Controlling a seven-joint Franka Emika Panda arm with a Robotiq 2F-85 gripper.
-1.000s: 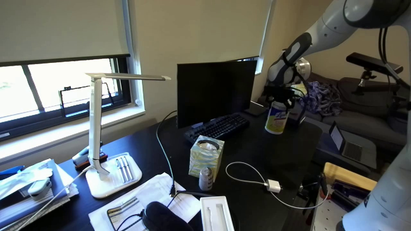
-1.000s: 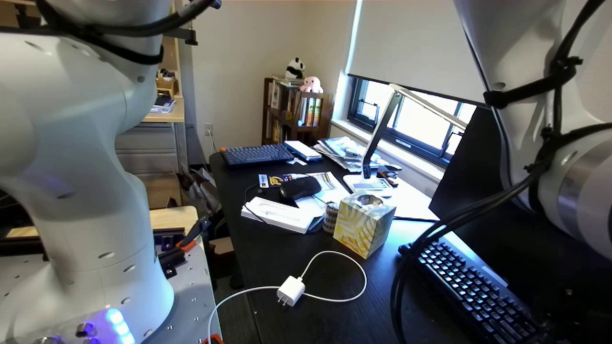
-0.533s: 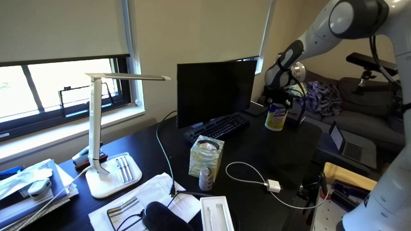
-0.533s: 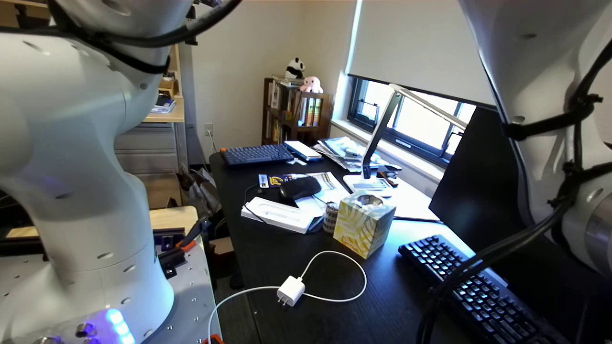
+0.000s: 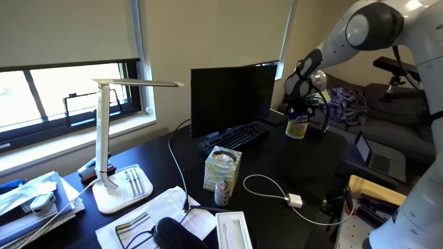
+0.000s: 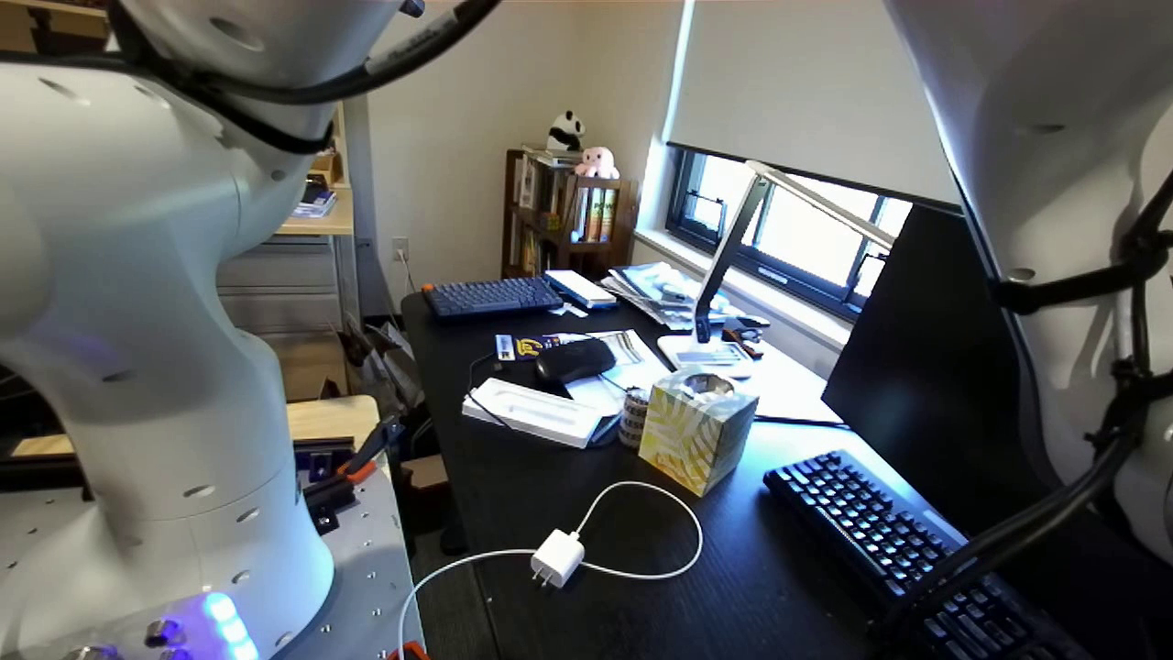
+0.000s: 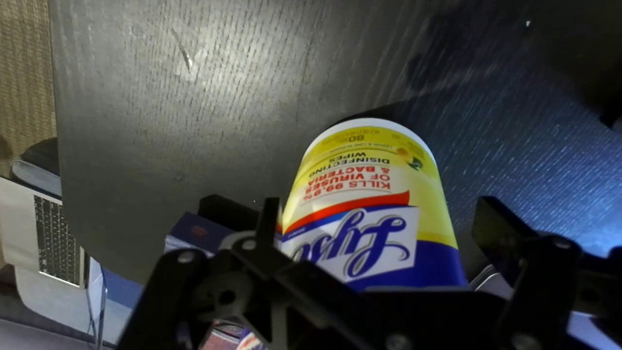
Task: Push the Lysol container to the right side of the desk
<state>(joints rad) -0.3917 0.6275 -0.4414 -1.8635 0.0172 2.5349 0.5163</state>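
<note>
Pincer (image 7: pixel 378 214) (spread) straddles Lysol container (image 7: pixel 362 187); desk (image 7: pixel 194 131) beneath

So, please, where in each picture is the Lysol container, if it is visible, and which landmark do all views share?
In an exterior view: Lysol container, right of centre, on the desk.
In an exterior view: not visible, though the desk is.
Wrist view: Lysol container, slightly right of centre, appearing upside down.
Shared landmark: the desk, in all three.

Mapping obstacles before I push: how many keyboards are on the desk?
2: a black keyboard before the monitor, and a grey keyboard at the far end of the desk in an exterior view. The arm could hide more.
</note>
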